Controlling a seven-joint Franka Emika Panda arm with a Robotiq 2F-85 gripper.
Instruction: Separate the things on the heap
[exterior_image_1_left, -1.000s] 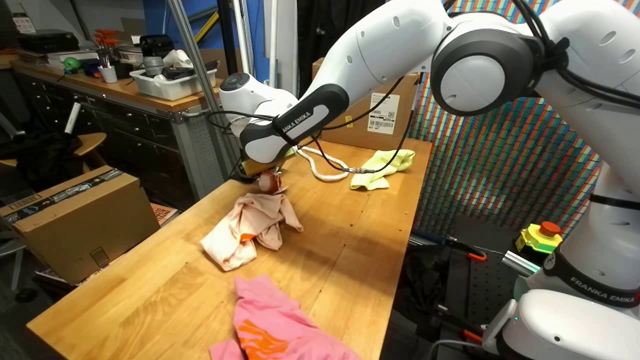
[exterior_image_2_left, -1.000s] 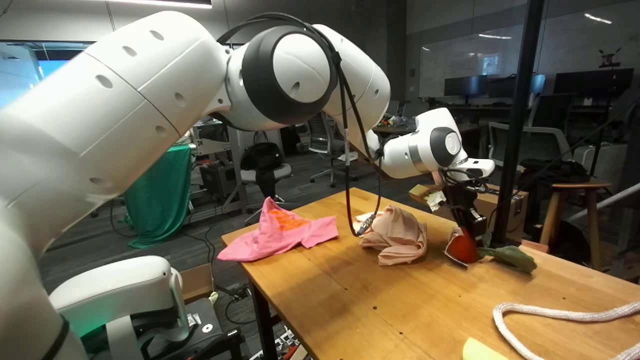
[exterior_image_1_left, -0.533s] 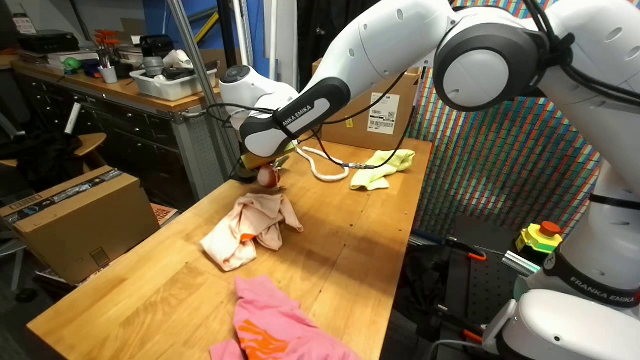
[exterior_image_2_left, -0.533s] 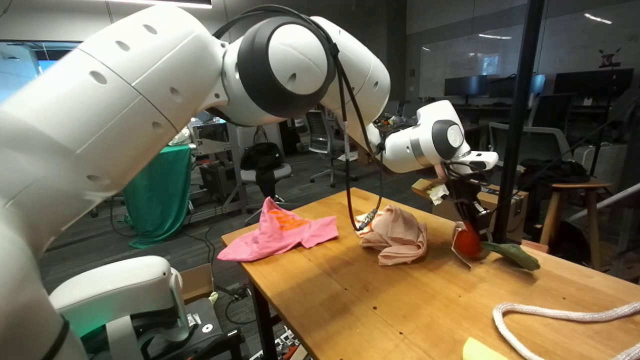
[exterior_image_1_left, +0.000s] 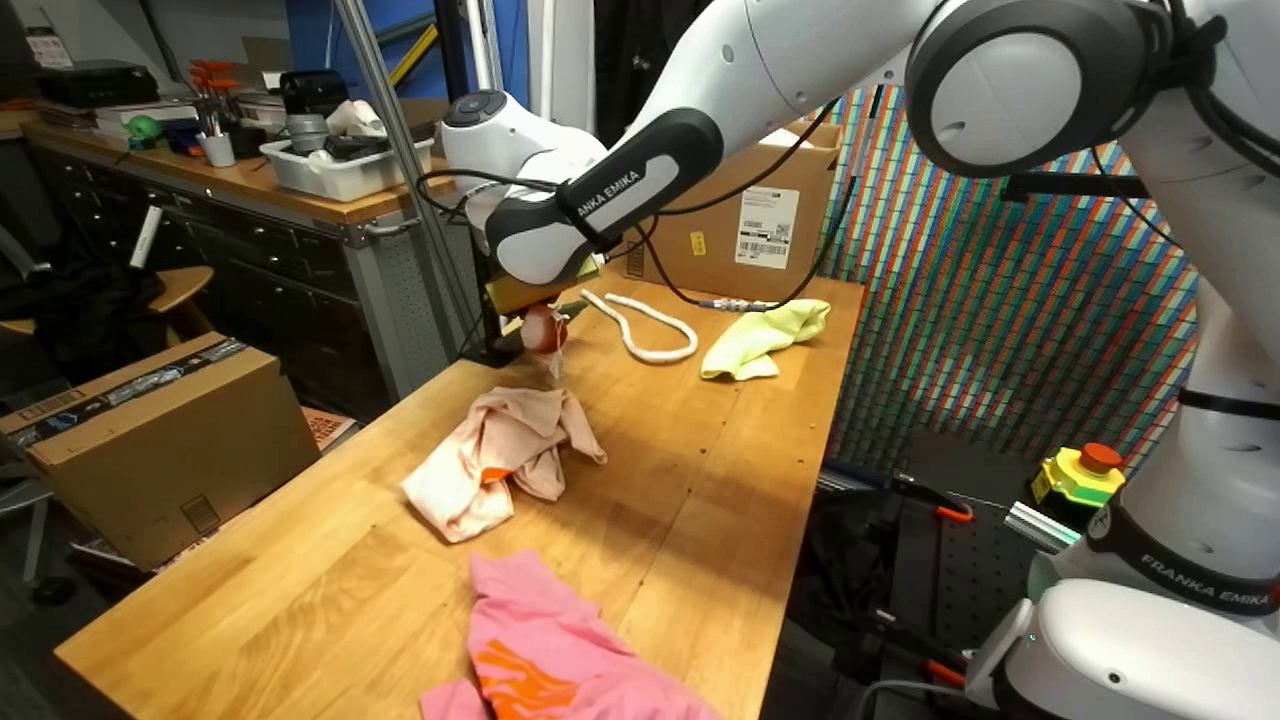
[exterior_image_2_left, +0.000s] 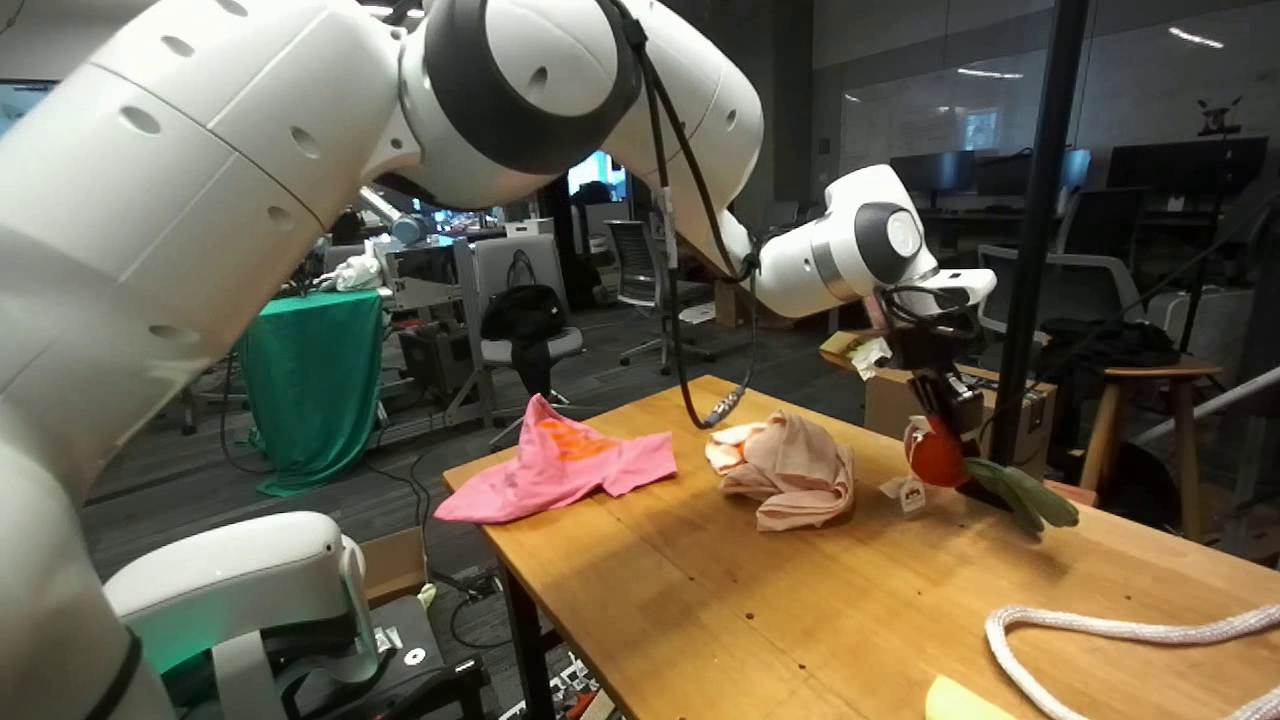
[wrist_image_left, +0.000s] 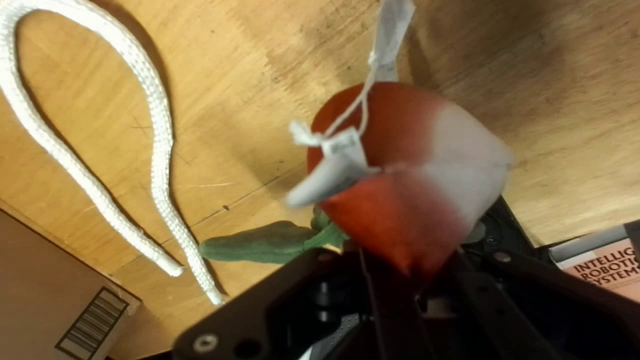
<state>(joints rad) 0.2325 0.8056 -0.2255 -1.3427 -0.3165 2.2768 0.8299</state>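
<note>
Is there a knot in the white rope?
No, in the wrist view the white rope makes one open bend, and both its ends lie free.

Soft shadows cross the table (exterior_image_1_left: 650, 505); the wrist view blurs the toy radish (wrist_image_left: 400, 175).

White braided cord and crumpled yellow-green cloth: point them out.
White braided cord (wrist_image_left: 162, 135), in the wrist view: middle of its right strand.
Crumpled yellow-green cloth (exterior_image_1_left: 757, 340), in an exterior view: its folded middle.
</note>
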